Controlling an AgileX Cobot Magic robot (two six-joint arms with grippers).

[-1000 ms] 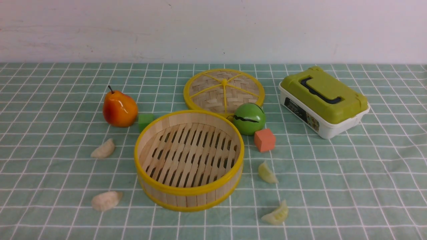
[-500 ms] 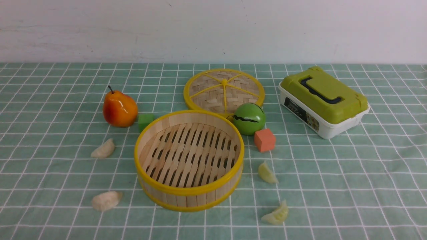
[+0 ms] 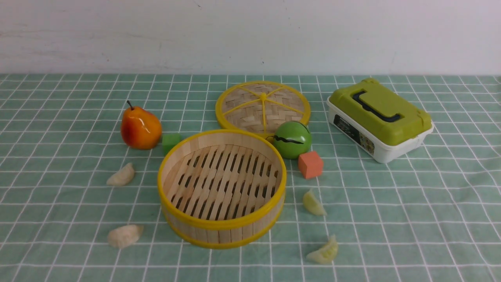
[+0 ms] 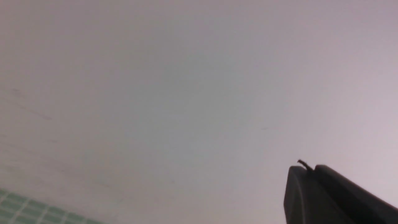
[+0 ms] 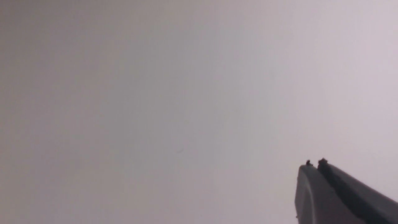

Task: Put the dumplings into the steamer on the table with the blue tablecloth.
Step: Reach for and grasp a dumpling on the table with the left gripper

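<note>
The round bamboo steamer [image 3: 221, 188] stands empty in the middle of the blue tablecloth [image 3: 411, 203] that covers the table. Two cream-white dumplings lie left of it, one [image 3: 121, 175] farther back and one [image 3: 124, 235] nearer the front. Two pale yellow-green dumplings lie to its right, one [image 3: 313, 203] close to the steamer and one [image 3: 324, 252] nearer the front. Neither arm shows in the front view. Raised against the pale wall, my left gripper [image 4: 306, 169] is shut and holds nothing. My right gripper [image 5: 314, 165] is also shut and bare before the wall.
A woven yellow-rimmed lid [image 3: 262, 105] lies behind the steamer. A green ball [image 3: 292, 139] and an orange cube [image 3: 310, 165] sit at its right rear, a green cube [image 3: 171, 141] and a pear [image 3: 140, 127] at its left rear. A green-lidded box [image 3: 379, 118] stands far right.
</note>
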